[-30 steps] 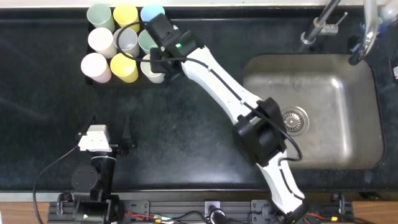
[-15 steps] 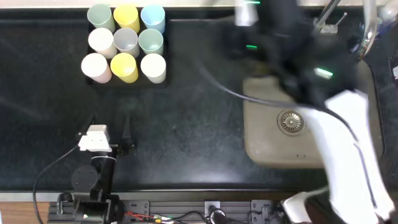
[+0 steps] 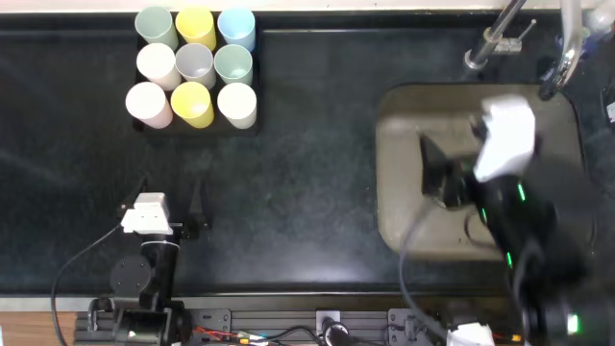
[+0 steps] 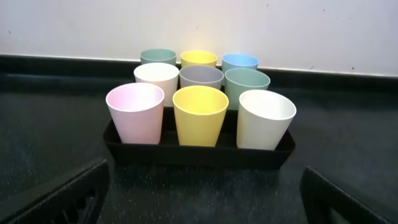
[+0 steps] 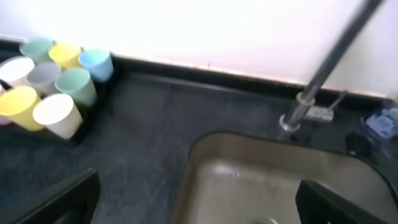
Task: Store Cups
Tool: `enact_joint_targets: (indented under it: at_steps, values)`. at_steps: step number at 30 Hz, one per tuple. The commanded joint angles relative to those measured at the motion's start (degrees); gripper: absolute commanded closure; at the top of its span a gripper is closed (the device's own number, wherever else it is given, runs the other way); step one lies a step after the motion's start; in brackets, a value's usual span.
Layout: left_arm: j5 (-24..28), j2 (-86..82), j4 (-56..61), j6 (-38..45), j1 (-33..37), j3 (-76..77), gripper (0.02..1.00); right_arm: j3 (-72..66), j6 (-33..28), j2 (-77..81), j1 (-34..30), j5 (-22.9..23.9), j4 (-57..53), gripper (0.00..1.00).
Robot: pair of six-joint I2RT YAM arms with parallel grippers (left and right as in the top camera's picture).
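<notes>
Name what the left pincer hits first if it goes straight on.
Likely the black tray, at its front wall just below the front yellow cup; depth is hard to judge.

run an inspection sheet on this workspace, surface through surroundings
surface: dark speckled countertop, no spills seen
job's things: nine cups, upright in three rows of three, fill the black tray
clutter: small blue item behind the sink, too blurred to identify
grippers: left pincer open, empty, facing the tray; right pincer open, empty, above the sink
cables: black cable loops by the left arm's base; second cable runs beside the right arm
surroundings: tap behind the sink, white wall at the back
</notes>
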Motion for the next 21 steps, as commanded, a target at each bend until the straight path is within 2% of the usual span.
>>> enact_joint_targets:
  at_steps: [1,4,8,12,13,21]
  values:
    - [0.70,-0.57,-0.13,0.83,-0.22,-0.09,0.018,-9.44,-0.44,-8.98,-1.29,-5.09,3.93,0.003]
    - [0.70,-0.57,-0.13,0.83,-0.22,-0.09,0.018,-15.45,0.24,-14.99,-0.98,-5.11,7.72,0.005]
    - [0.70,-0.57,-0.13,0.83,-0.22,-0.09,0.018,-23.15,4.11,-22.05,-0.96,-5.09,14.12,0.005]
    - [0.70,-0.57,-0.13,0.83,-0.22,-0.09,0.018,-32.68,4.28,-28.68,-0.96,-4.55,23.58,0.003]
    - [0.70,-0.57,-0.13,0.83,-0.22,-0.09,0.018,-50.69,4.28,-40.11,-1.03,-3.41,40.94,0.003]
    - [0.70,-0.57,-0.13,0.83,-0.22,-0.09,0.018,-59.60,4.26,-44.26,-1.14,-2.93,50.69,0.003]
